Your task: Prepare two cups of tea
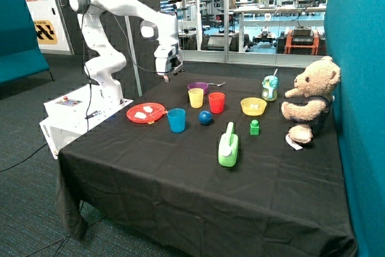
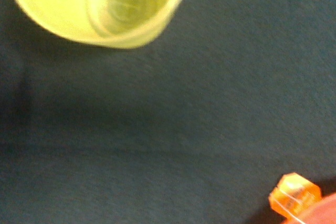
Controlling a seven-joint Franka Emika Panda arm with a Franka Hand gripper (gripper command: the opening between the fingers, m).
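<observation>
Gripper [image 1: 166, 77] hangs above the bench [image 1: 180, 185], between red plate [image 1: 146, 113] and yellow cup [image 1: 196, 97]; cannot tell if it grips anything. White tea lumps [image 1: 144, 112] lie on the plate. Blue cup [image 1: 177, 120] stands just beside the plate. Wrist view: yellow cup looks empty

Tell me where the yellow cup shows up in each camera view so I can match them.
Outside view: the yellow cup stands on the black cloth in front of the purple bowl and left of the red cup, beyond the blue cup.
Wrist view: the yellow cup is seen from above, cut by the picture's edge, looking empty.
Shared landmark: the red plate, its rim showing at the wrist picture's corner.
</observation>
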